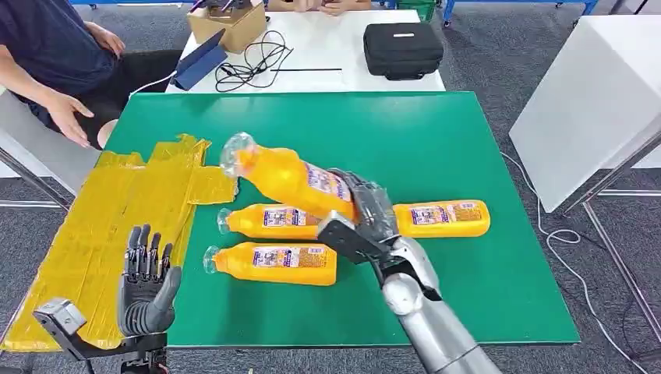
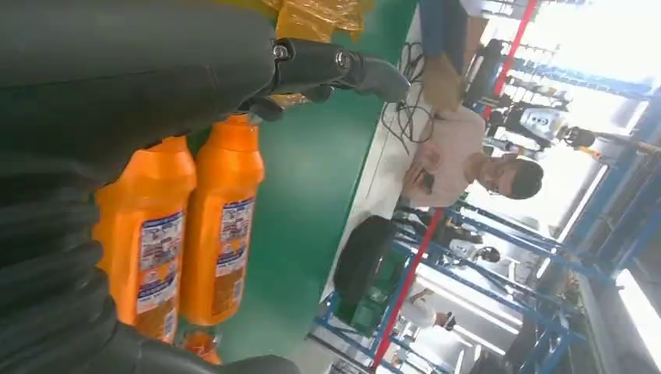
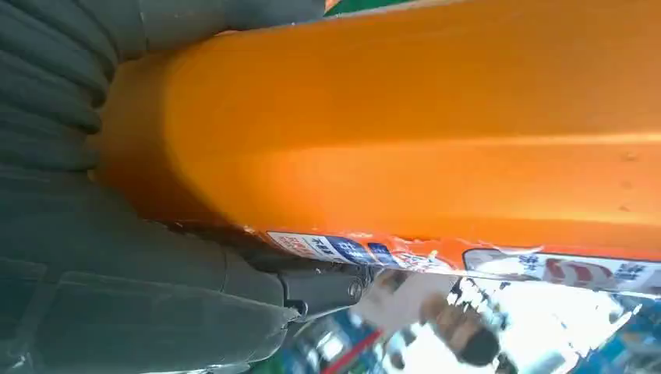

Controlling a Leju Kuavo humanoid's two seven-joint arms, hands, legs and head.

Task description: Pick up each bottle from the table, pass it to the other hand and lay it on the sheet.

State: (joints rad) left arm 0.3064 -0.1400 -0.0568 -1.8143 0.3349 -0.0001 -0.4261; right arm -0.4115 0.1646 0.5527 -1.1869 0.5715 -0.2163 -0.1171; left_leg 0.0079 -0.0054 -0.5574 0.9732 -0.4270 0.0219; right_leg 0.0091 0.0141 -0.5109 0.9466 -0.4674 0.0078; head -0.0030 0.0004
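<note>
- Green table [image 1: 436, 140]: carries three orange bottles lying on their sides across the middle; the yellow sheet [image 1: 101, 226] covers its left edge.
- Lifted bottle [image 1: 284, 178]: tilted, clear cap end toward the sheet, raised above the middle of the table over the lying bottles [image 1: 273, 263].
- Right hand [image 1: 372, 209]: fingers wrapped round the base half of the lifted bottle. For a sound pass, the free neck half should be carried toward the left hand.
- Left hand [image 1: 146, 282]: fingers apart, holding nothing, raised at the front left corner over the sheet; it should close before the right lets go.
- Hard to make out: the right hand hides part of two lying bottles; the right wrist view is too close to show fingertip contact.
</note>
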